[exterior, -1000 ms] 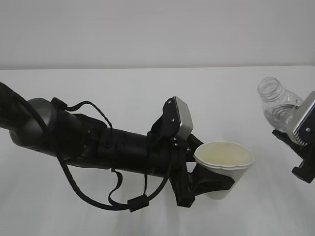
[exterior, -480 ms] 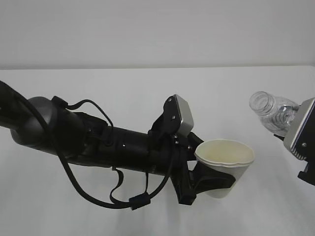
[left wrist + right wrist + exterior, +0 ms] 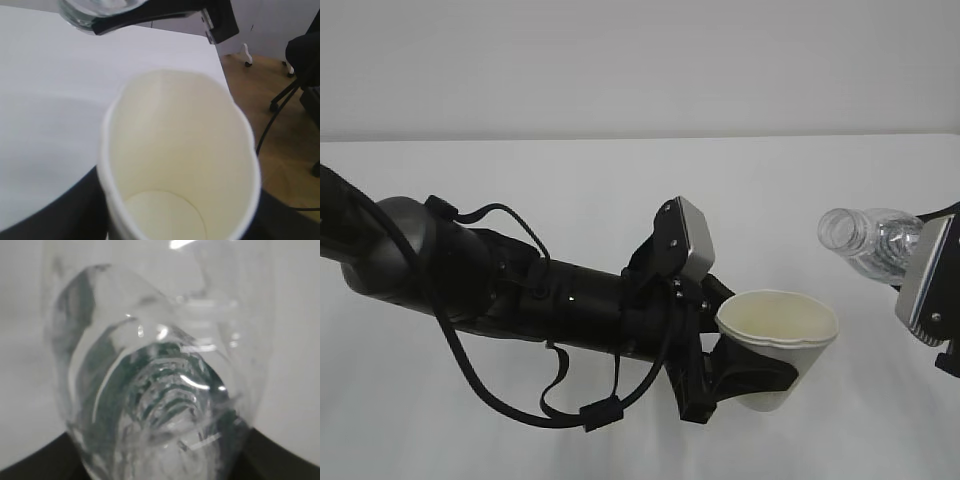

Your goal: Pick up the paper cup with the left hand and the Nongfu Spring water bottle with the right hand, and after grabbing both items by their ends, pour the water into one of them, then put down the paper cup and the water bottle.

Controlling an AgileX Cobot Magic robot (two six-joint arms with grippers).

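Both pincers were occupied. Left hand (image 3: 745,375), reaching in from the left edge of the exterior frame, clasped the paper cup (image 3: 778,345) around its lower body at lower centre-right, holding it upright above the white table (image 3: 570,190), mouth up and inside apparently dry. At the right edge, the right hand (image 3: 925,290) gripped the Nongfu Spring water bottle (image 3: 868,235) by its lower end, tipped nearly level, its capless neck pointing left toward the cup, higher than the rim and just to its right. The two did not touch. In the left wrist frame part of the bottle's body sat at the top left, beyond the cup rim. Water (image 3: 160,410) showed only as clear glints inside the ribbed wall.
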